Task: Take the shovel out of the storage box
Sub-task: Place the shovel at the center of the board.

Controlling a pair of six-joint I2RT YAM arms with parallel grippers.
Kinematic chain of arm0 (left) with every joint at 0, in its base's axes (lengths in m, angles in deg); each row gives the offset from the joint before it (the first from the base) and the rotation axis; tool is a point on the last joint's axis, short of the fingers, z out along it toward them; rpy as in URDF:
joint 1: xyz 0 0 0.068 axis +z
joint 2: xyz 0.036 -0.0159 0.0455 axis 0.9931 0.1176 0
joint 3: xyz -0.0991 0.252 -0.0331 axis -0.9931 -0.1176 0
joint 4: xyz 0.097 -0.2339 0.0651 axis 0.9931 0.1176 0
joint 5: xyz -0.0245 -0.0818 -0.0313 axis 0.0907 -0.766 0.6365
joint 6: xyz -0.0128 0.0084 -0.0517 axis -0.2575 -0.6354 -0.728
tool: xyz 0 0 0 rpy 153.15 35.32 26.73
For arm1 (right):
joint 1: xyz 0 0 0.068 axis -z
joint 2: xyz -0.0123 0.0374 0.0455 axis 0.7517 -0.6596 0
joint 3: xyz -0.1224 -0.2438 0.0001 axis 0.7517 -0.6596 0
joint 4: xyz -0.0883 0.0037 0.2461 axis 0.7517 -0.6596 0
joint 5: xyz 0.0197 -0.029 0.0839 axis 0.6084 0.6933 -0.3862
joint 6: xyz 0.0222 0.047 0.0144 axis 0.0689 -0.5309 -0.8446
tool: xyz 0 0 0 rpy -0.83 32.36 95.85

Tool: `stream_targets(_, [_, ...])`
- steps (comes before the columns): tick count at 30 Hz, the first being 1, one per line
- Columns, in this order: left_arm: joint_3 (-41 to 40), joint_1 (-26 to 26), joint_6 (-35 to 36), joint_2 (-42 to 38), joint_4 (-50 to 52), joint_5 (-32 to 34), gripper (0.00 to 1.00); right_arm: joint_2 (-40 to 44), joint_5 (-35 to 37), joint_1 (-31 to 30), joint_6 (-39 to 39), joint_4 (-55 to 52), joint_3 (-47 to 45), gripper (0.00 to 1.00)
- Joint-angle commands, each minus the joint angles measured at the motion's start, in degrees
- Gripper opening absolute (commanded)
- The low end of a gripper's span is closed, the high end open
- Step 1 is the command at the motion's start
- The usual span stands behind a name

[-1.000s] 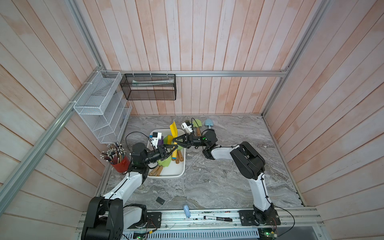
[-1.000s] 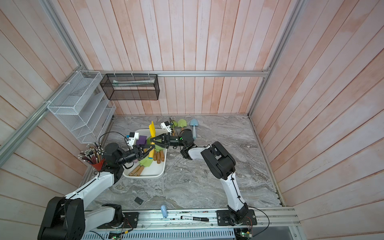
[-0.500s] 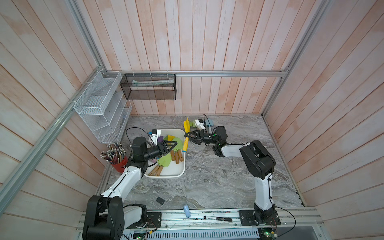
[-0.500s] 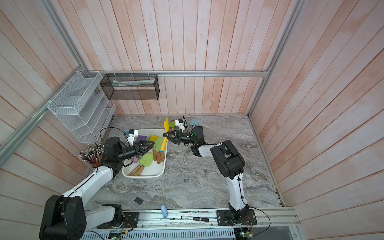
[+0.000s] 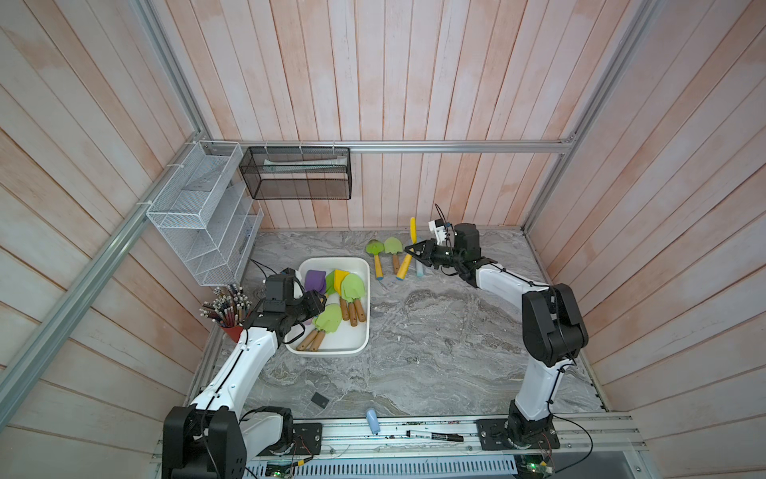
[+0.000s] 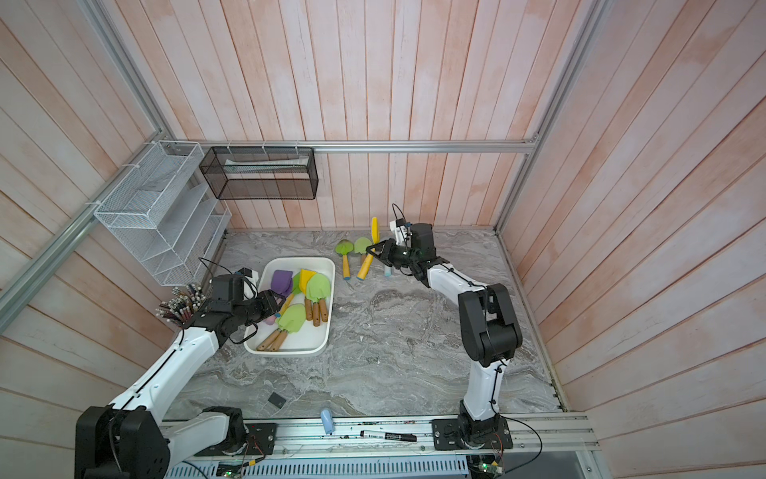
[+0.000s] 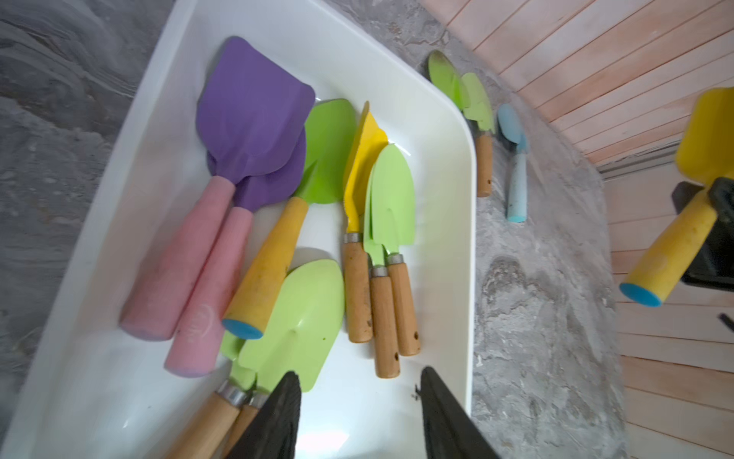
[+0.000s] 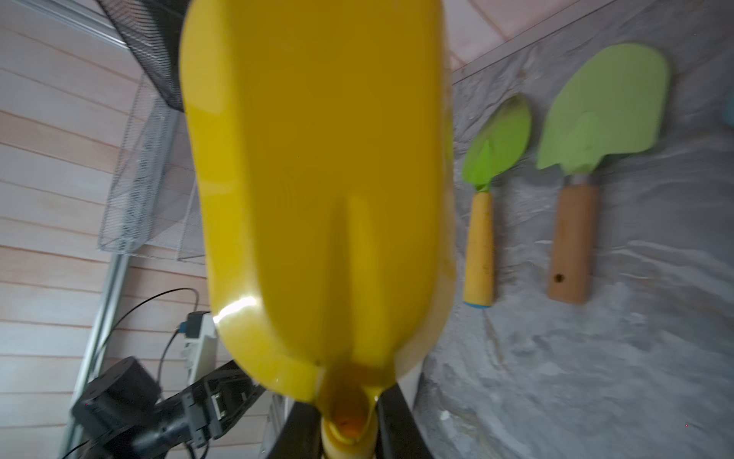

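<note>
**Clerk:** Item one: right end effector (image 8: 347, 429). Condition?

**Checker:** Clamped on the neck of a yellow shovel (image 8: 317, 179), where the blade meets the handle. Blade up, handle slanting down toward the counter (image 5: 435, 331).

**Clerk:** Location of that shovel?

**Checker:** Outside the storage box (image 5: 350, 338) and well apart from it, near the back wall. It hangs just beside three pieces lying on the counter: a green shovel with a yellow handle (image 5: 375, 253), a green shovel with a wooden handle (image 5: 393, 249) and a pale blue shovel (image 5: 419, 269). Whether its handle tip touches the counter cannot be told.

**Clerk:** Item two: left end effector (image 7: 357, 413).

**Checker:** Jaws part-way apart, nothing between them. It hovers over the box, above a pale green shovel (image 7: 294, 318).

**Clerk:** Box contents?

**Checker:** Two purple shovels (image 7: 254, 111) with pink handles, several green ones and one yellow blade, all lying flat and overlapping.

**Clerk:** Step in hand?

**Checker:** By judgement, the yellow shovel is out and only the set-down is due.

**Clerk:** Next move calls for?

**Checker:** Levelling the tilt, lowering the shovel onto bare counter clear of its neighbours, then parting the jaws. The left arm, if it picks next, needs a topmost handle, since the pile overlaps.
</note>
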Motion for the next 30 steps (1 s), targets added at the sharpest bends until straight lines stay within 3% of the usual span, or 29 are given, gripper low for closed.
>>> stream_targets(1, [-1.1,-1.0,2.3,-0.7,3.3,5.4,0.51,-0.5,12.3,0.5,13.1,-17.9,6.3,0.15])
stream_targets(8, [-4.7,-4.3,0.4,-1.1,2.4,6.8,0.51,-6.8,27.0,1.8,20.2,-29.7,16.8,0.15])
stream_targets(18, [-9.7,-5.0,-2.7,-3.9,0.6,6.1,0.51,-17.7,39.5,3.7,25.6,-38.4,30.1,0.16])
stream_targets(30, [-12.9,-5.0,-4.5,-6.7,-0.1,4.9,0.51,-29.0,42.0,4.0,27.7,-43.5,42.5,0.16])
